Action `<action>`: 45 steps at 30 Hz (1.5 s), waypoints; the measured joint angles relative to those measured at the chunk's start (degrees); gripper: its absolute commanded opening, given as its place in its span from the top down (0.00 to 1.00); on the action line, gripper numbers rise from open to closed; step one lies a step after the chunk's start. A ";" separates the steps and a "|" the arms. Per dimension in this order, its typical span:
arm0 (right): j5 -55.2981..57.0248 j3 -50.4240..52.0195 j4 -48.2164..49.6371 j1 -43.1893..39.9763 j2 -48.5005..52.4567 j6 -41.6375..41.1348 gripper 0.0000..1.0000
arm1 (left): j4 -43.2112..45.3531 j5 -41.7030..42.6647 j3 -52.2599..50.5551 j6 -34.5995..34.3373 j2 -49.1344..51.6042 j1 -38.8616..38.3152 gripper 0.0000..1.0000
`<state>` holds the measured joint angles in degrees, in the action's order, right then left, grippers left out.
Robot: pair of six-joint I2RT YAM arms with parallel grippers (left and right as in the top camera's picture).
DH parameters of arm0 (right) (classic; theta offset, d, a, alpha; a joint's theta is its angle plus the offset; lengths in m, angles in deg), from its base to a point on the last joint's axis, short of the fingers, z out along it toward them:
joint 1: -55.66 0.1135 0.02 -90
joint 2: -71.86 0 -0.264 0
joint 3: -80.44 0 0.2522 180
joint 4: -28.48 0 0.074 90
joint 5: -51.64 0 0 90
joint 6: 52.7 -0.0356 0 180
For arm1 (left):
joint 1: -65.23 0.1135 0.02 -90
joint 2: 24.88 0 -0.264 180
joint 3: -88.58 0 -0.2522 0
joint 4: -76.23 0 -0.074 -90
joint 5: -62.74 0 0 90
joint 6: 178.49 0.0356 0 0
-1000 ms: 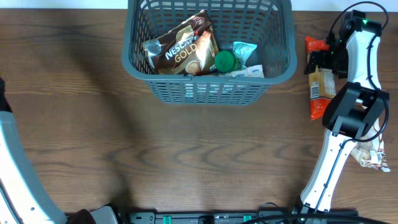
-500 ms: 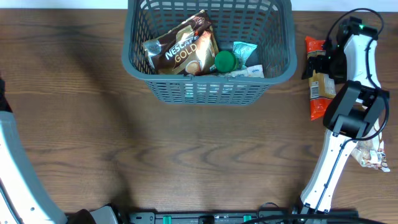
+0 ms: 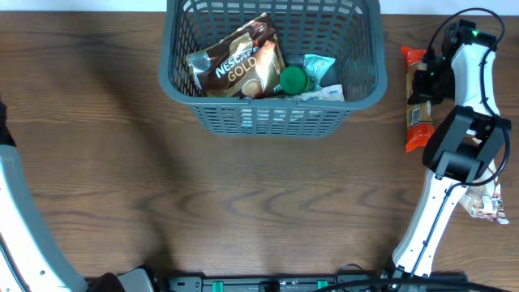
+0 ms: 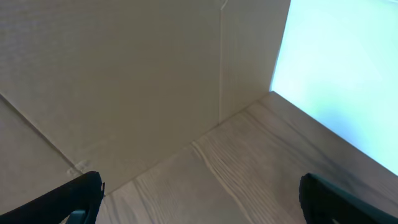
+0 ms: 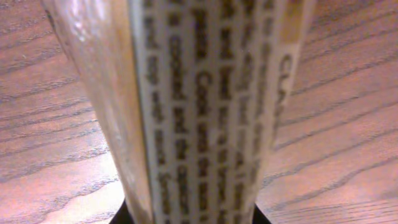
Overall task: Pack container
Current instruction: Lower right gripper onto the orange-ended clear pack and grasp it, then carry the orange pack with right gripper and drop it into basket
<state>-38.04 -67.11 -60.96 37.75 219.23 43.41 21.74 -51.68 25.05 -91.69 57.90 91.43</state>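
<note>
The container [image 3: 268, 128], a blue-grey lattice basket, stands at the back middle of the table. It holds a Nescafe Gold pouch [image 3: 239, 63], a green cap [image 3: 293, 79] and a teal packet [image 3: 321, 68]. To its right, an orange and tan snack packet [image 3: 417, 113] lies on the wood, and my right gripper [image 3: 427, 81] is shut on its upper part. In the right wrist view the packet [image 5: 205, 106] fills the frame, squeezed between the dark jaws of the gripper [image 5: 189, 218]. My left gripper [image 4: 199, 205] is open and holds nothing, facing a beige wall that stands on the wood.
A crumpled pale packet [image 3: 485, 204] lies at the right edge, beside the right arm's base link [image 3: 430, 219]. The left arm [image 3: 20, 219] stands along the left edge. Bare brown wood stretches in front of the basket.
My right gripper has closed on the snack packet, which now looks narrower and has shifted slightly right. The left arm has not moved.
</note>
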 measured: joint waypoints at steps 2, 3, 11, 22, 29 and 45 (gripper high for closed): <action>-0.11 0.02 -0.02 0.02 -0.11 -0.02 0.99 | 0.02 0.02 0.00 0.00 0.00 0.00 0.02; -0.13 0.07 -0.02 0.02 -0.22 -0.04 0.99 | 0.02 0.02 0.00 0.00 0.00 0.00 0.01; -1.25 1.05 0.50 1.14 -4.20 -1.55 0.99 | 0.00 0.02 0.00 0.00 0.00 0.00 0.01; -1.84 0.48 12.26 2.01 -39.19 -4.20 0.99 | 0.02 0.02 0.00 0.00 0.00 0.00 0.01; -4.92 -1.86 19.91 8.94 -54.25 0.46 0.99 | 0.00 0.02 0.00 0.00 0.00 0.00 0.01; -11.30 -0.35 16.90 34.27 -40.59 32.35 0.99 | 0.02 0.02 0.00 0.00 0.00 0.00 0.01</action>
<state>-49.34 -67.46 -44.06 72.02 178.64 75.76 21.76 -51.66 25.05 -91.69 57.90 91.43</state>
